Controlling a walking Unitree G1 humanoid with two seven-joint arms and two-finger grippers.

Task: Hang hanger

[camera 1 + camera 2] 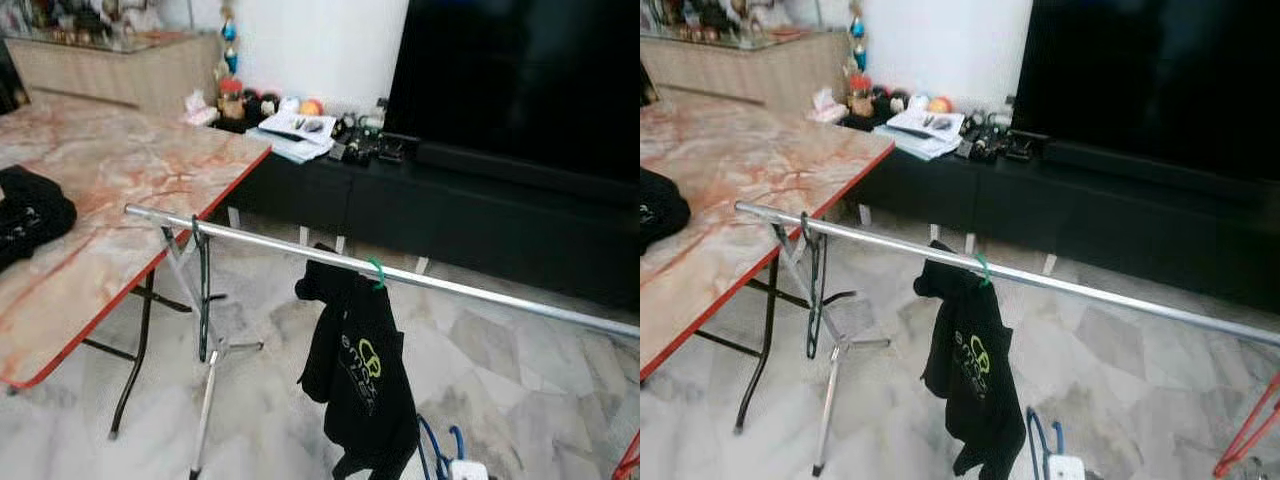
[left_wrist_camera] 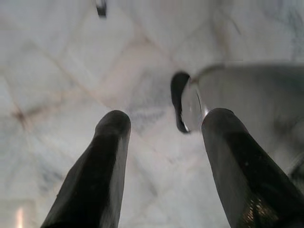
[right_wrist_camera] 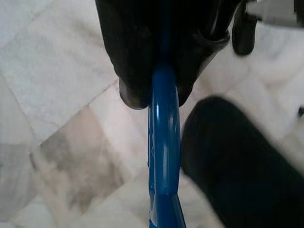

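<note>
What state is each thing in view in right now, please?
Blue hanger: gripped by right tool, not yet on rail.
Left tool: open, empty.
Black shirt: hanging on rail by green hanger.
Dark hanger: hanging, bare.
Black garment: lying on table.

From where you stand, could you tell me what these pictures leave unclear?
- Blue plastic hanger: in the right wrist view, the right gripper covers its top; the eye view's bottom edge cuts it off.
- Silver metal rail: its far end runs off the picture's side.
- Black folded garment on the marble-patterned table: cut by the edge.
- Shelf clutter: too blurred.
</note>
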